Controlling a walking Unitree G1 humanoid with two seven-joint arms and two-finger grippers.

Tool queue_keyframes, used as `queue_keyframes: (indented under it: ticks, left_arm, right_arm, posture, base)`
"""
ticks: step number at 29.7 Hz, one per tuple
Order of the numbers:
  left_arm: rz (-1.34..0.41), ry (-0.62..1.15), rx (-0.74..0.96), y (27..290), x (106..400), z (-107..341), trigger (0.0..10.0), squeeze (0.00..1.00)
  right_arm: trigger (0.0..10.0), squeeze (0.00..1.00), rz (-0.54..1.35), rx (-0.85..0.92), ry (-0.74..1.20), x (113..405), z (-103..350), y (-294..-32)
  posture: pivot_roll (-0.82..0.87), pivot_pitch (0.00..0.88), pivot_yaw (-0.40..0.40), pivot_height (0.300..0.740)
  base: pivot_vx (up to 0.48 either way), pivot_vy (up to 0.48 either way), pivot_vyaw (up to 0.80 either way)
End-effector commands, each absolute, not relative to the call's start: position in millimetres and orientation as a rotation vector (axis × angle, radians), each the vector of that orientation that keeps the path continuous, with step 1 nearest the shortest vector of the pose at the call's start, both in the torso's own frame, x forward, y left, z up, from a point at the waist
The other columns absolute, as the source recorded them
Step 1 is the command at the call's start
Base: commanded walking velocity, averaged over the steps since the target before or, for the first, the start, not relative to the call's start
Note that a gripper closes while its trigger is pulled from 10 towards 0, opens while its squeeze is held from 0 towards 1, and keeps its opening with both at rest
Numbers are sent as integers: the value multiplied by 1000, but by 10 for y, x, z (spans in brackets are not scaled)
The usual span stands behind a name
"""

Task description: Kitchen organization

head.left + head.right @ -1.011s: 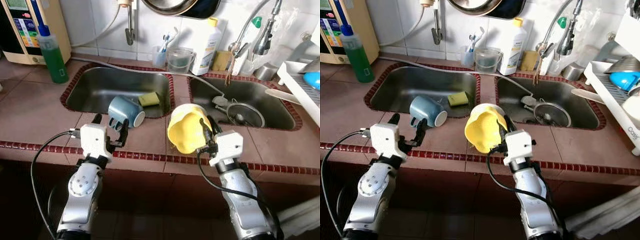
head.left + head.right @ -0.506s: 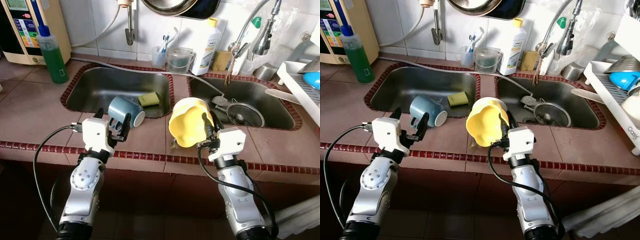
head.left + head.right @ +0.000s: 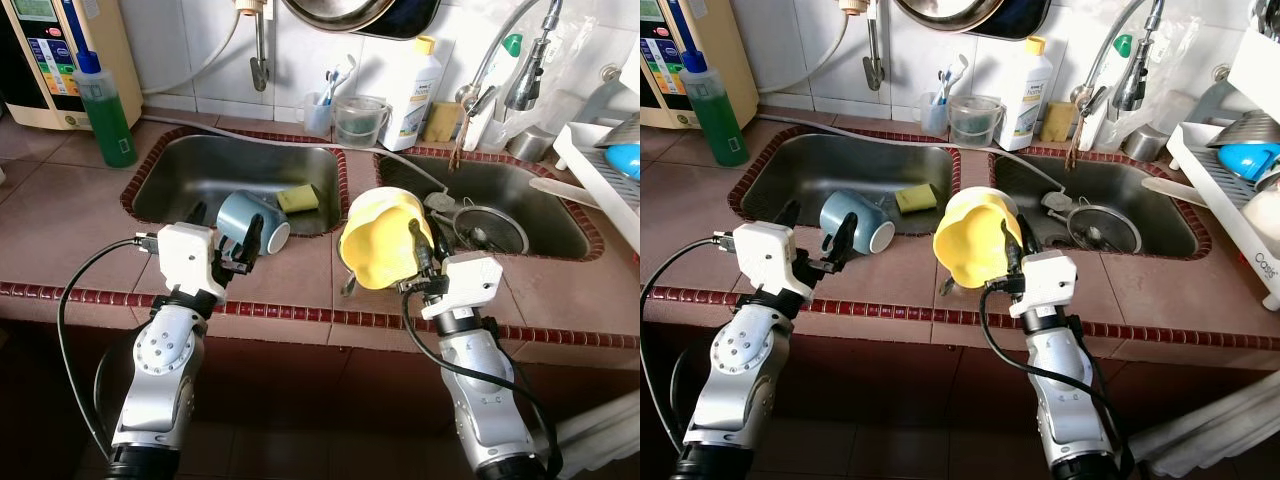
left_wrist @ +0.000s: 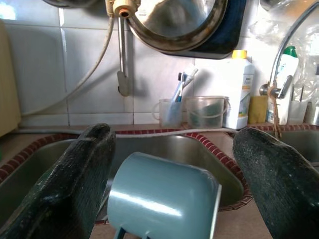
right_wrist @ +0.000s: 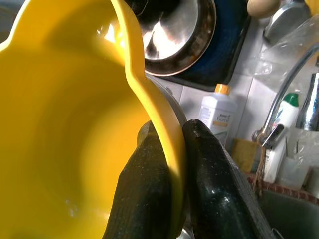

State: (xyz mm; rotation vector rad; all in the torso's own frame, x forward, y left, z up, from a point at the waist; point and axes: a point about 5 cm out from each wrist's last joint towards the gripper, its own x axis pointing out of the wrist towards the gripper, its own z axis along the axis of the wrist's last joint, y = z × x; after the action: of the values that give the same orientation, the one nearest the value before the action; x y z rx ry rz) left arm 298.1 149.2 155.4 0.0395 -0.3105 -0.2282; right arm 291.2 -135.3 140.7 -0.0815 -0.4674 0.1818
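tiled table point(image 3: 60, 215) with two sinks carries the work. yellow bowl point(image 3: 380, 240) is lifted above the table between the sinks, its rim pinched by the clenched right claw point(image 3: 422, 262), likely for relocation. blue mug point(image 3: 250, 221) lies tipped at the left sink's edge, left claw point(image 3: 222, 250) released, fingers near it for pickup.

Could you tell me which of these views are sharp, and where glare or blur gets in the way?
Left eye view: sharp and evenly lit, the blue mug crisp. Left wrist view: the tiled wall is clear, the near black fingers soft. Right wrist view: the yellow bowl is very close and slightly blurred, with glare on the hanging pan.
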Motion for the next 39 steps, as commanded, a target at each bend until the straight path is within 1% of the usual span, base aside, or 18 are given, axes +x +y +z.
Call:
queue_keyframes:
  ticks: [1, 39]
  left_arm:
    - [-252, -327, 42, 1456, 2979, 1622, 10000, 0]
    - [-261, -322, 29, 1469, 2978, 1708, 10000, 0]
  right_arm:
    - [10000, 0, 164, -78, -498, 2917, 1494, -1407]
    - [10000, 0, 176, -71, -487, 2868, 1498, -1386]
  posture:
    - [-103, 0, -58, 740]
    - [-103, 0, -57, 740]
  base:
    - [281, 0, 0]
    - [331, 0, 0]
